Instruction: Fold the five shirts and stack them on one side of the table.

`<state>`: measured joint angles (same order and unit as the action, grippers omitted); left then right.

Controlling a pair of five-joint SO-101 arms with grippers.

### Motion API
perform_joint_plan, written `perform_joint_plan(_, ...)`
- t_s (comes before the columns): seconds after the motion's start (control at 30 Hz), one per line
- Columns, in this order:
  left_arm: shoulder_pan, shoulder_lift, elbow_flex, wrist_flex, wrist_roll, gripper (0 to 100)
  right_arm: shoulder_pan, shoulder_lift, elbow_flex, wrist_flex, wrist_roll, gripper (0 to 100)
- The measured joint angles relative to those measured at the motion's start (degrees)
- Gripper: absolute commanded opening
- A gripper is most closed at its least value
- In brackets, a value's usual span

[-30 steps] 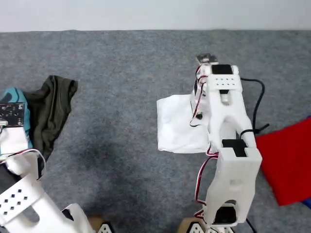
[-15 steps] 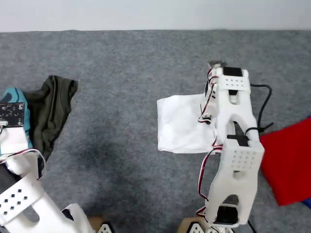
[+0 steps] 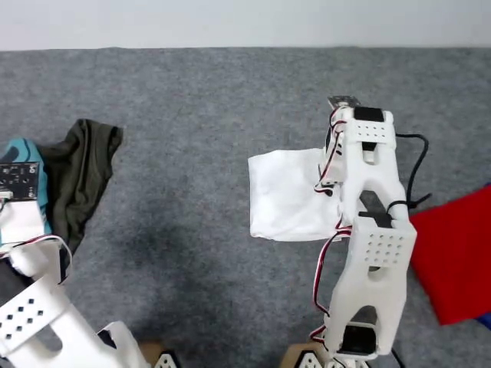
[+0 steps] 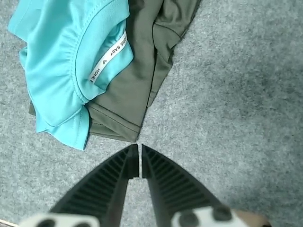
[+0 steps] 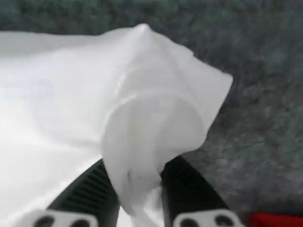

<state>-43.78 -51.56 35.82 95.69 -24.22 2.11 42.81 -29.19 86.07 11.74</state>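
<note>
A white shirt (image 3: 285,195) lies partly folded at the table's middle, under the right arm. My right gripper (image 5: 137,189) is shut on a bunched fold of the white shirt (image 5: 156,127), down at the grey cloth. An olive shirt (image 3: 80,176) and a turquoise shirt (image 3: 23,157) lie crumpled together at the left edge. My left gripper (image 4: 140,163) hangs shut just short of the olive shirt's hem (image 4: 128,94), beside the turquoise shirt (image 4: 66,61), holding nothing. A red shirt (image 3: 453,253) lies at the right edge.
A grey felt mat (image 3: 184,115) covers the table. A sliver of blue cloth (image 3: 483,320) shows under the red shirt at the right edge. The left arm's white body (image 3: 31,307) fills the near left corner.
The right arm has come down and shut its gripper on the white shirt's edge. The left arm has kept still.
</note>
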Motion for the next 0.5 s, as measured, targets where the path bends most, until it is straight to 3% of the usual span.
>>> perform_joint_plan(0.2, 0.0, 0.0, 0.0, 0.0, 0.0, 2, 1.1, -3.5, 0.1, -2.7, 11.4, 0.9)
perform_joint_plan(0.5, 0.0, 0.0, 0.0, 0.0, 0.0, 2, 0.7, -2.2, -0.7, -14.7, 33.2, 1.0)
